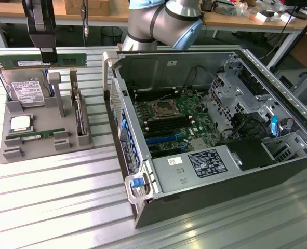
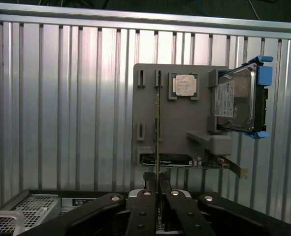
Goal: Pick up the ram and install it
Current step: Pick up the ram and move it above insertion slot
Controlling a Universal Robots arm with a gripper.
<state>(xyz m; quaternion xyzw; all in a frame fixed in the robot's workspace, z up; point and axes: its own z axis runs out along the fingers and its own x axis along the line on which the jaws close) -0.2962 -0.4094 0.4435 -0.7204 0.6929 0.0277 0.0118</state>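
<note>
The ram (image 1: 41, 60) is a long, thin green stick with a white label, hanging level in the air above the grey parts holder (image 1: 44, 148) at the exterior view's left. My gripper (image 1: 48, 55) is shut on its middle from above. In the wrist view the ram (image 2: 157, 132) shows edge-on as a thin line running out from between my fingertips, with my gripper (image 2: 157, 189) pinched on it. The holder (image 2: 179, 123) lies well below it.
The holder carries a hard drive (image 1: 26, 92), a processor (image 1: 21, 123), a second green stick (image 1: 36, 136) and an upright card (image 1: 79, 115). To the exterior view's right stands the open computer case (image 1: 158, 181), with its motherboard (image 1: 169, 116) and black memory slots (image 1: 156, 96) exposed.
</note>
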